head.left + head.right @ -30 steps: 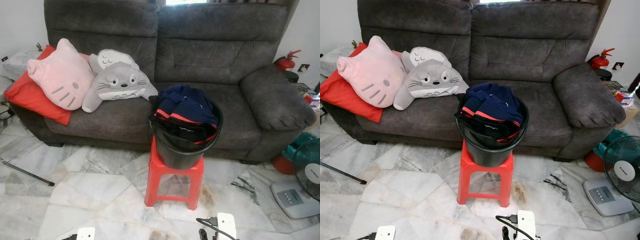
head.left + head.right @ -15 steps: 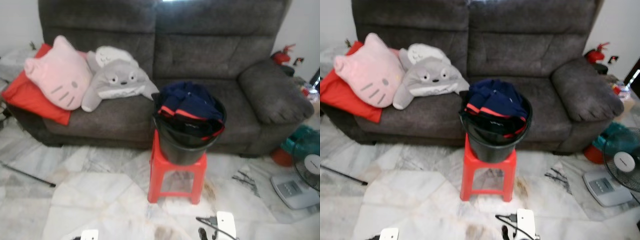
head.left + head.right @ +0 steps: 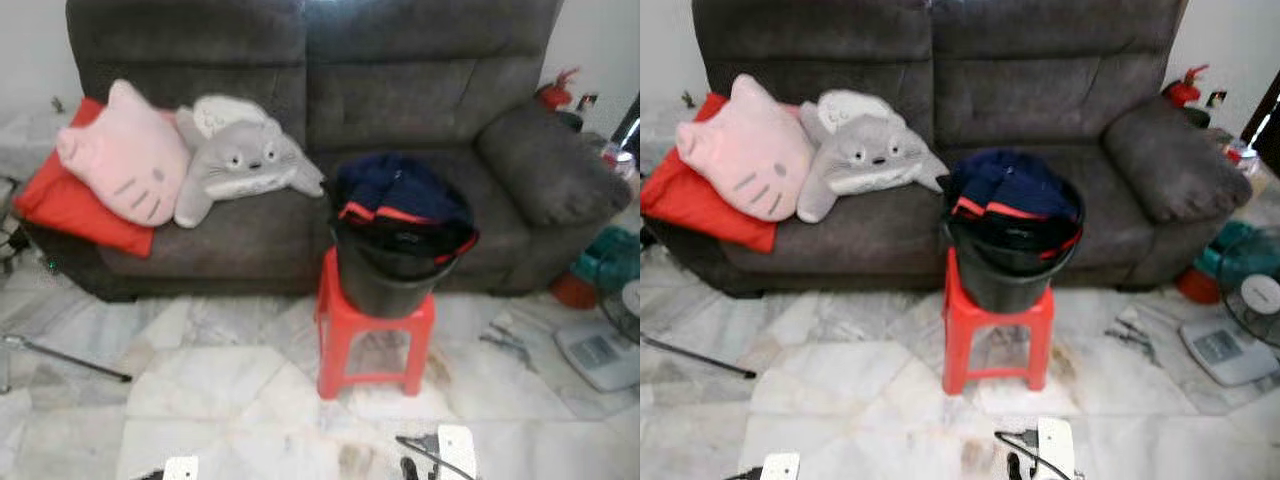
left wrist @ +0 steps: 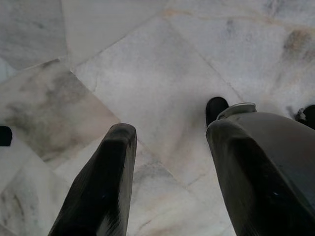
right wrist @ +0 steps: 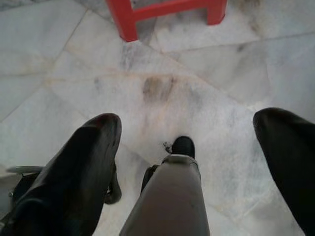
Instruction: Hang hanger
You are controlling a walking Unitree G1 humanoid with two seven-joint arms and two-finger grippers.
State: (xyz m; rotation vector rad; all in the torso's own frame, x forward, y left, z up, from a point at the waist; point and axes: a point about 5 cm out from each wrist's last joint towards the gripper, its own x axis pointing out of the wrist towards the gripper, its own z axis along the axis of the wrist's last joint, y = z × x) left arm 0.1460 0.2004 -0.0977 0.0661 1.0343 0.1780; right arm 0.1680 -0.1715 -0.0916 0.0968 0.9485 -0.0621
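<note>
- Since the earlier frame the whole scene has slid rightward: the camera moved, while the black bucket (image 3: 400, 270) of dark clothes (image 3: 402, 195) still sits on the red stool (image 3: 374, 335) before the grey sofa (image 3: 300, 120).
- Right eye: plush pillows (image 3: 800, 155) lie on the sofa; I cannot make out a hanger.
- Left wrist: left gripper (image 4: 167, 142) spread wide over marble floor (image 4: 162, 78).
- Right wrist: right gripper (image 5: 192, 132) spread wide, empty, near the stool's feet.

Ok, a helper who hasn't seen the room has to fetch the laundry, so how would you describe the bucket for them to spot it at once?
Find the long grey sofa against the wall. On the marble floor right before its middle stands a red plastic stool, and the black bucket sits on top. It is heaped with dark navy clothes with red trim, unlike the plush cushions up on the seat.
</note>
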